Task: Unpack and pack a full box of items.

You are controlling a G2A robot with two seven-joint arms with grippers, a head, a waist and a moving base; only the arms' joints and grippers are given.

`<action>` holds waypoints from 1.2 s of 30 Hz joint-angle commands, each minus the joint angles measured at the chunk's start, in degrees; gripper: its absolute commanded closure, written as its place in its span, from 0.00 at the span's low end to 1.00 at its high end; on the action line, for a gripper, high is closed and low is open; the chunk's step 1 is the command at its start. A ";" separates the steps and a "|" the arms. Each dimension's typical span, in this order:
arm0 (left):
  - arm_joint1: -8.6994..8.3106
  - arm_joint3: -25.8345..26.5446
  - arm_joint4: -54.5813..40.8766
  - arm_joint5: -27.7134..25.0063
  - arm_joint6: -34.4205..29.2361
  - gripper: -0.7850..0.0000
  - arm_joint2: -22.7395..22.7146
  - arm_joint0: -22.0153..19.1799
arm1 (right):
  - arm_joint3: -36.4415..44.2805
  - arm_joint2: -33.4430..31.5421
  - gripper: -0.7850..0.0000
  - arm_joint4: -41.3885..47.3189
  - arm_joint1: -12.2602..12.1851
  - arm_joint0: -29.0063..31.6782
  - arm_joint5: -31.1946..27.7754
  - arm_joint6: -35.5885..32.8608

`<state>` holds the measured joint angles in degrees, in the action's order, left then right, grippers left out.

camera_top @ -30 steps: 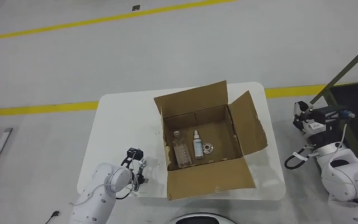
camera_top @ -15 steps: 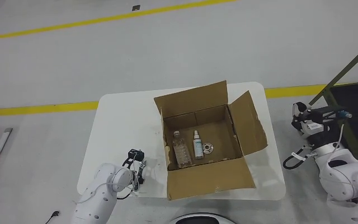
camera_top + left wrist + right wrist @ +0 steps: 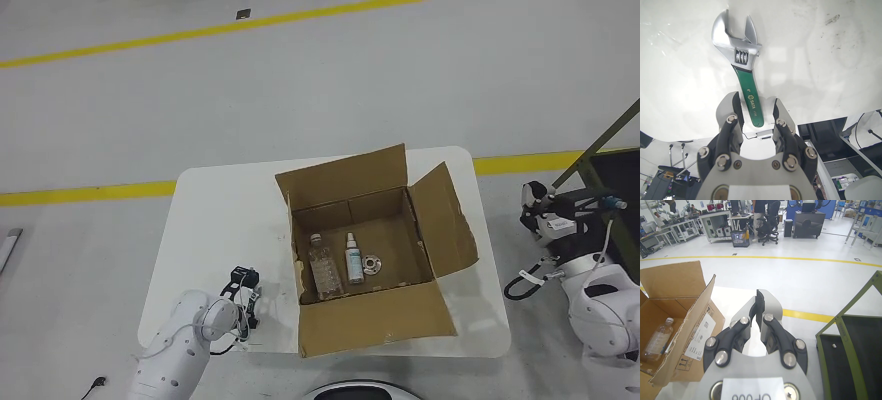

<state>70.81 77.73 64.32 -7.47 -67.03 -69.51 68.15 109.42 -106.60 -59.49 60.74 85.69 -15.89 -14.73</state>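
Observation:
An open cardboard box [image 3: 372,322] stands mid-table. Inside lie a clear plastic bottle [image 3: 323,268], a white spray bottle [image 3: 354,259] and a small round metal part [image 3: 373,264]. A green-handled adjustable wrench [image 3: 745,73] lies flat on the white table [image 3: 810,56] near its front left edge. My left gripper [image 3: 755,98] is open just above it, one finger on each side of the handle's end with gaps showing. This gripper [image 3: 245,305] sits left of the box. My right gripper [image 3: 759,296] is shut on nothing, held off the table's right side [image 3: 532,192].
The box's flaps stand up at the back [image 3: 340,172] and right [image 3: 445,222], and a labelled side flap [image 3: 696,321] faces the right wrist. A green-framed rack [image 3: 848,336] stands right of the table. Bare tabletop [image 3: 220,220] lies left of the box.
The left arm has shifted slightly near the table's front left edge. The right arm has edged a little toward the table. The box's contents have not moved.

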 commanded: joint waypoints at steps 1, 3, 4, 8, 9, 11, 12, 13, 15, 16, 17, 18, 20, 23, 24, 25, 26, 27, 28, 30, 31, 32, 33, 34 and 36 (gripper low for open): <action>-0.01 -0.14 -0.06 -0.05 -0.07 0.53 0.25 -0.11 | -0.05 0.04 1.00 -0.06 0.01 -0.06 0.12 0.02; -0.02 -0.39 -0.18 -0.01 -0.02 0.53 0.44 -0.21 | -0.09 0.07 1.00 -0.08 0.01 -0.12 0.14 0.02; -0.02 -0.50 -0.18 -0.02 0.03 0.54 0.56 -0.28 | -0.13 0.05 1.00 -0.10 0.01 -0.15 0.21 0.00; -0.06 -0.89 -0.24 0.10 0.07 0.58 0.85 -0.59 | -0.23 -0.02 1.00 -0.08 0.01 -0.30 0.18 -0.09; -0.06 -0.99 -0.21 0.16 0.05 0.59 0.94 -0.70 | -0.25 -0.06 1.00 -0.11 0.00 -0.36 0.14 -0.09; -0.07 -1.24 -0.13 0.41 0.11 0.61 1.10 -0.89 | -0.34 -0.08 1.00 -0.19 -0.01 -0.43 0.08 -0.04; -0.07 -1.34 -0.04 0.52 0.13 0.62 1.19 -0.97 | -0.37 -0.08 1.00 -0.22 -0.01 -0.47 0.05 -0.04; -0.08 -1.45 0.04 0.62 0.15 0.63 1.29 -1.03 | -0.40 -0.06 1.00 -0.23 -0.01 -0.52 0.04 -0.05; -0.09 -1.66 0.16 0.87 0.24 0.69 1.44 -1.17 | -0.47 -0.01 1.00 -0.10 0.00 -0.63 0.07 -0.06; -0.09 -1.73 0.16 0.95 0.28 0.80 1.51 -1.23 | -0.48 0.00 1.00 -0.11 0.00 -0.69 0.08 -0.05; -0.10 -1.79 0.14 1.09 0.31 0.91 1.54 -1.29 | -0.52 0.02 1.00 -0.14 0.00 -0.74 0.11 0.00; -0.11 -1.82 0.12 1.22 0.30 1.00 1.55 -1.36 | -0.56 0.05 1.00 -0.16 0.00 -0.78 0.11 0.02; -0.13 -1.73 -0.02 1.31 0.32 1.00 1.56 -1.43 | -0.65 0.09 1.00 -0.19 0.00 -0.88 0.10 0.03; -0.21 -1.37 -0.07 1.50 0.31 1.00 1.48 -1.42 | -0.77 0.11 1.00 -0.20 -0.01 -1.00 0.06 0.02; -0.24 -1.21 -0.11 1.53 0.26 1.00 1.45 -1.36 | -0.80 0.12 1.00 -0.20 -0.01 -1.02 0.05 0.02; -0.28 -1.03 -0.21 1.55 0.18 1.00 1.38 -1.30 | -0.82 0.13 1.00 -0.21 -0.01 -1.04 0.04 0.03; -0.32 -0.82 -0.24 1.55 0.12 1.00 1.29 -1.25 | -0.83 0.14 1.00 -0.21 -0.01 -1.05 0.03 0.04; -0.37 -0.58 -0.36 1.54 0.03 1.00 1.18 -1.17 | -0.87 0.15 1.00 -0.10 0.00 -1.06 0.06 0.07; -0.43 -0.25 -0.33 1.65 -0.02 1.00 1.03 -1.11 | -0.90 0.18 1.00 -0.08 0.00 -1.06 0.05 0.04; -0.55 0.51 -0.21 1.71 -0.22 1.00 0.77 -0.88 | -0.93 0.26 1.00 -0.08 0.01 -1.08 0.04 -0.02; -0.63 1.01 -0.13 1.71 -0.32 1.00 0.59 -0.77 | -0.93 0.33 1.00 -0.01 0.02 -1.09 0.05 0.03; -0.71 1.55 -0.18 1.76 -0.51 1.00 0.34 -0.62 | -0.96 0.39 1.00 0.05 0.02 -1.09 -0.02 -0.02; -0.79 2.30 -0.24 1.85 -0.72 1.00 0.05 -0.50 | -0.97 0.44 1.00 0.10 0.03 -1.12 0.00 -0.03; -0.89 3.06 -0.26 1.99 -0.99 1.00 -0.29 -0.30 | -1.00 0.53 1.00 0.18 0.04 -1.13 0.02 -0.11; -1.10 4.77 -0.36 2.27 -1.68 1.00 -1.11 0.07 | -1.06 0.74 1.00 0.36 0.05 -1.18 -0.03 -0.32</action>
<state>69.83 81.54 64.01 -5.38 -68.33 -70.16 68.03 108.40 -105.96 -59.27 60.78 84.53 -15.88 -14.94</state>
